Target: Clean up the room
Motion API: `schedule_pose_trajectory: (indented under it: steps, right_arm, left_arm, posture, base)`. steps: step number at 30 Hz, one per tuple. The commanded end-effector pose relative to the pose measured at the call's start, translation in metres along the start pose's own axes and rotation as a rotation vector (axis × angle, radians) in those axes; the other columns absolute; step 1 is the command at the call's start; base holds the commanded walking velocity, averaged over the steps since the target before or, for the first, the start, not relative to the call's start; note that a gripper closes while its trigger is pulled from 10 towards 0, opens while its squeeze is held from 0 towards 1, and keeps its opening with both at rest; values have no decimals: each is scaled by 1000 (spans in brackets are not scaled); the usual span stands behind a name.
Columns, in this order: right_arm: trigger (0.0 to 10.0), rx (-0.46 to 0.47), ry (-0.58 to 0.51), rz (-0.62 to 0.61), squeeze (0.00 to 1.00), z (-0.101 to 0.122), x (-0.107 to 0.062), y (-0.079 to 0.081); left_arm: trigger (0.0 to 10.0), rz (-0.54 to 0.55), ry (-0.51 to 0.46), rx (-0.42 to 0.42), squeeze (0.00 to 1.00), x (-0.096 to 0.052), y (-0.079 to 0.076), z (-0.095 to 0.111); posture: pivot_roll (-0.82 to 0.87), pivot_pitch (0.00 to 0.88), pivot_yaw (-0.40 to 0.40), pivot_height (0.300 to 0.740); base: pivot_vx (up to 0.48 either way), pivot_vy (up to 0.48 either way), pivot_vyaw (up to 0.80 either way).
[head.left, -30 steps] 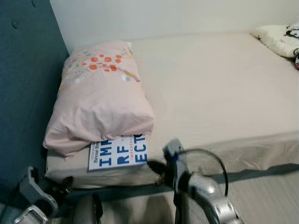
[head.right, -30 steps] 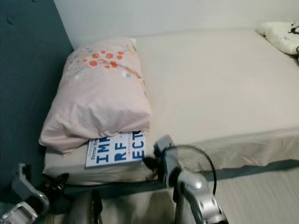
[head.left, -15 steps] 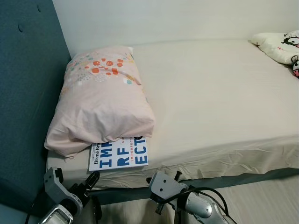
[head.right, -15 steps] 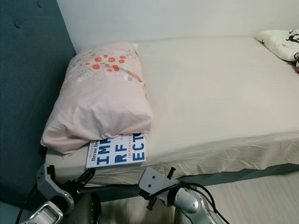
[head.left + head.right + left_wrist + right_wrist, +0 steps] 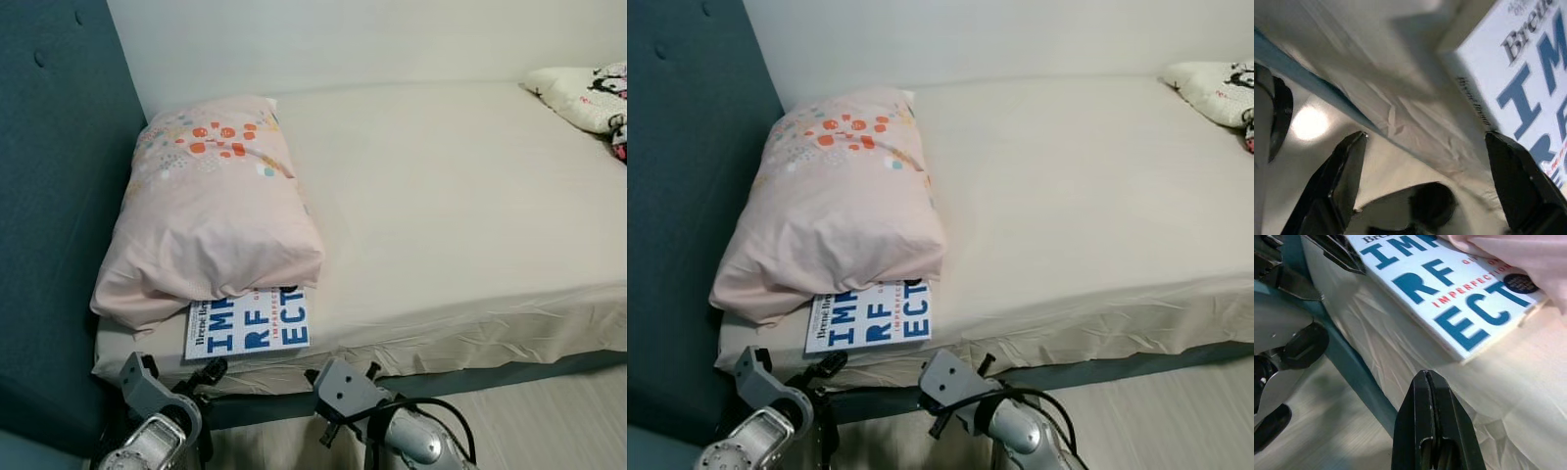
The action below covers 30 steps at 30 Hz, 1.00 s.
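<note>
A white book [image 5: 248,327] with big blue letters lies at the bed's near edge, its far end tucked under a pink pillow [image 5: 211,215] with orange dots. Low at the mattress side, just below the book's near left corner, my left gripper [image 5: 208,371] is open; in the left wrist view the book [image 5: 1528,88] sits past one of the fingers [image 5: 1513,186]. My right gripper [image 5: 1426,378] is shut with nothing in it, held below the bed's edge and pointing up at the book's [image 5: 1449,289] right part.
The beige-sheeted bed [image 5: 460,206] stretches away to the right. A dark blue headboard [image 5: 49,196] rises on the left. A white cushion [image 5: 583,93] with a black and red print lies at the far right. Below are the teal bed base [image 5: 500,375] and pale floor [image 5: 549,421].
My right arm has dropped from the bed's edge to below it. The left gripper has come to the right, closer to the book's corner. The camera has shifted slightly.
</note>
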State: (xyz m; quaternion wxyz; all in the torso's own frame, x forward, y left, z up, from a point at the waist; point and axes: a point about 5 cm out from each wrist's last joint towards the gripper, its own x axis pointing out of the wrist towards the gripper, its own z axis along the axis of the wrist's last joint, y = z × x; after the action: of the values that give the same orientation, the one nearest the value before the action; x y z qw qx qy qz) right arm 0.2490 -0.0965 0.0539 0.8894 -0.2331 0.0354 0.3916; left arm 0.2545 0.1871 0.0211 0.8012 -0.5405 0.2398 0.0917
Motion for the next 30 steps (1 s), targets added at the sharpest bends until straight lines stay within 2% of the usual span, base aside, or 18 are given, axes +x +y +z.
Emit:
schedule_pose_trajectory:
  steps: [1, 2, 3, 4, 5, 6, 7, 8, 10, 12, 13, 14, 15, 16, 17, 22, 28, 30]
  right_arm:
    - [10000, 24, 1, 13, 0, -3, 0, 4]
    - [10000, 24, 1, 13, 0, -3, 0, 4]
    - [10000, 31, -2, 14, 0, -2, 0, 3]
    - [10000, 31, -2, 14, 0, -2, 0, 3]
    - [10000, 33, -3, 15, 0, -1, 0, 3]
    - [10000, 34, -3, 16, 0, -1, 0, 3]
    - [10000, 35, -3, 17, 0, -1, 0, 3]
    - [10000, 36, -3, 18, 0, -1, 0, 2]
    - [10000, 40, -4, 18, 0, -1, -1, 2]
    - [10000, 31, -7, 20, 0, -1, -1, 2]
    - [10000, 32, -6, 20, 0, -1, -2, 2]
    - [10000, 37, -3, 18, 0, -2, -3, 2]
    - [10000, 37, -3, 18, 0, -2, -3, 2]
    - [10000, 38, -2, 17, 0, -3, -3, 2]
    - [10000, 38, -1, 17, 0, -3, -3, 2]
    - [10000, 40, 0, 17, 0, -4, -3, 1]
    - [10000, 41, -2, 24, 0, -3, -1, 2]
    - [10000, 43, -4, 25, 0, -3, -1, 2]
  left_arm:
    - [10000, 20, -2, -154, 933, 3, 3, -8]
    - [10000, 20, -2, -154, 933, 3, 3, -8]
    - [10000, 2, -28, -271, 514, 6, 1, -5]
    - [10000, 2, -28, -271, 514, 6, 1, -5]
    - [10000, 1, -33, -304, 278, 7, 1, -4]
    - [10000, -6, -36, -331, 212, 8, 0, -4]
    - [10000, -14, -38, -354, 188, 9, -1, -3]
    - [10000, -18, -38, -363, 0, 9, -1, -2]
    - [10000, -15, -46, -324, 0, 9, 0, 0]
    - [10000, -50, -76, -151, 0, 5, -6, 5]
    - [10000, -98, -106, 24, 0, 0, -12, 9]
    - [10000, -216, -117, 244, 0, -9, -24, 9]
    - [10000, -216, -117, 244, 0, -9, -24, 9]
    - [10000, -272, -108, 304, 0, -13, -29, 7]
    - [10000, -325, -88, 318, 0, -18, -31, 5]
    - [10000, -369, -75, 322, 0, -22, -32, 4]
    - [10000, -327, -90, 332, 0, -13, -32, 5]
    - [10000, -279, -90, 346, 0, -5, -30, 3]
  posture:
    - [23, 209, -29, 525]
    - [23, 209, -29, 525]
    - [18, 212, -29, 525]
    - [18, 212, -29, 525]
    - [15, 212, -29, 525]
    - [15, 212, -29, 525]
    - [13, 214, -30, 525]
    - [13, 214, -30, 525]
    - [12, 212, -29, 525]
    - [9, 212, -28, 525]
    - [9, 212, -28, 525]
    - [10, 210, -25, 525]
    - [10, 210, -25, 525]
    - [10, 210, -25, 525]
    - [12, 211, -27, 525]
    - [12, 211, -27, 525]
    - [18, 213, -33, 525]
    - [18, 213, -33, 525]
  base:
    - [0, 0, 0]
    - [0, 0, 0]
    - [0, 0, 0]
    - [0, 0, 0]
    - [0, 0, 0]
    - [0, 0, 0]
    - [0, 0, 0]
    - [0, 0, 0]
    - [0, 0, 0]
    - [0, 0, 0]
    - [0, 0, 0]
    - [0, 0, 0]
    - [0, 0, 0]
    - [0, 0, 0]
    - [0, 0, 0]
    - [0, 0, 0]
    - [0, 0, 0]
    - [0, 0, 0]
